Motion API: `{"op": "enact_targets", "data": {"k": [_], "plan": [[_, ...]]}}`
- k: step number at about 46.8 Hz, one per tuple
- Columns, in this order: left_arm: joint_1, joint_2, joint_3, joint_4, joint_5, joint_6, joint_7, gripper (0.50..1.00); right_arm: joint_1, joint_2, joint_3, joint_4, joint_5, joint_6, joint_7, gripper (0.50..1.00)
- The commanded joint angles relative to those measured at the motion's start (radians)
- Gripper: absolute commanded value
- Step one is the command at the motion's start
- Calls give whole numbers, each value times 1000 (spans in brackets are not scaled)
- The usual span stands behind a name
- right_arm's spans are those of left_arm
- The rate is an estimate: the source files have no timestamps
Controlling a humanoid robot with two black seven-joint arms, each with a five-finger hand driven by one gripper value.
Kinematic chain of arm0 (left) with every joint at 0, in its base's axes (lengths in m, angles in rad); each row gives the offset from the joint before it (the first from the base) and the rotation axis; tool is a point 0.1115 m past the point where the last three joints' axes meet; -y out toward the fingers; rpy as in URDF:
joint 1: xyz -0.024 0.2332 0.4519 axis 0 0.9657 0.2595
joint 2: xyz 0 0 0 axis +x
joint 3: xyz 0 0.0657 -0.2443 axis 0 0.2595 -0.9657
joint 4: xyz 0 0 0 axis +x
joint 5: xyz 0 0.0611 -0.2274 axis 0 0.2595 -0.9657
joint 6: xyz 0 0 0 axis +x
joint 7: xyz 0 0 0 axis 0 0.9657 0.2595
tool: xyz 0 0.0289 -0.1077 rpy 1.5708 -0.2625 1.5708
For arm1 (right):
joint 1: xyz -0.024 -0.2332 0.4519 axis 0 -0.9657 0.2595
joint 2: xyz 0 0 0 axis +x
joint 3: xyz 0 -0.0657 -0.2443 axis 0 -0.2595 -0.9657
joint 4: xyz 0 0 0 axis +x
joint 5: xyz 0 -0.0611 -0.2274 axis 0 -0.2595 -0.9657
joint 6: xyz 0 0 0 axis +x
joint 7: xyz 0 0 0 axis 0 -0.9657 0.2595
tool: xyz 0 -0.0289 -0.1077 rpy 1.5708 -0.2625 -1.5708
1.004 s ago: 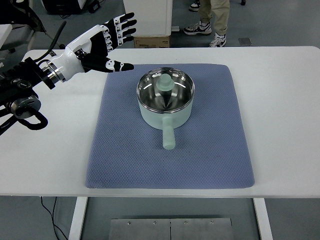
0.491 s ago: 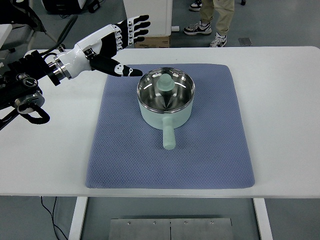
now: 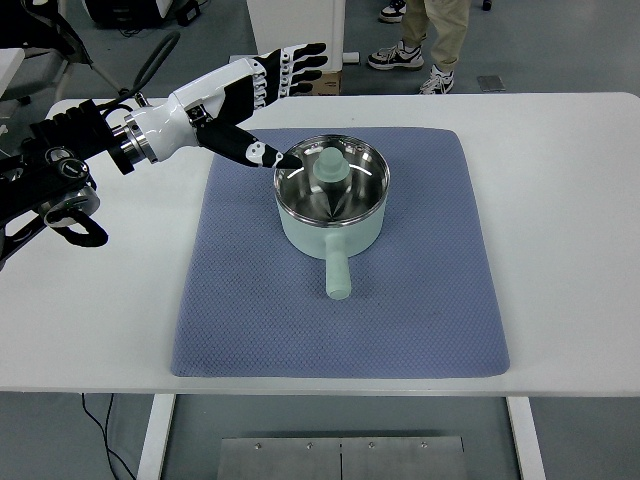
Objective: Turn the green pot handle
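Observation:
A pale green pot [image 3: 332, 225] with a shiny steel inside stands on the blue mat [image 3: 420, 300], near the mat's far middle. Its stubby green handle [image 3: 336, 273] points toward the table's near edge. My left hand [image 3: 272, 95] reaches in from the left, fingers spread, holding nothing. Its thumb tip lies just at the pot's left rim, while the other fingers stretch out beyond the pot's far left side. My right hand does not show.
The white table [image 3: 560, 220] surrounds the mat. Behind the table stand a white cabinet [image 3: 295, 30], a cardboard box [image 3: 300, 82] and a person's legs [image 3: 425, 40].
My left arm has swung steadily to the right over the last second, bringing the open hand from a little left of the pot up to the pot's left rim. The pot has not moved.

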Motion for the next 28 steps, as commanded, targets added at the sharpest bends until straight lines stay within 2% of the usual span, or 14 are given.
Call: {"op": "enact_targets", "data": {"k": [1,13,28], "plan": [[-11,6,1,-25,8,0,0,1000,0,0,0,0,0,0,1,1000],[-26,16,4,-62,80,-6,2,1000,0,0,0,0,0,0,1,1000],[-25,50,7,-113,151,-47,2,1000,0,0,0,0,0,0,0,1000]]}}
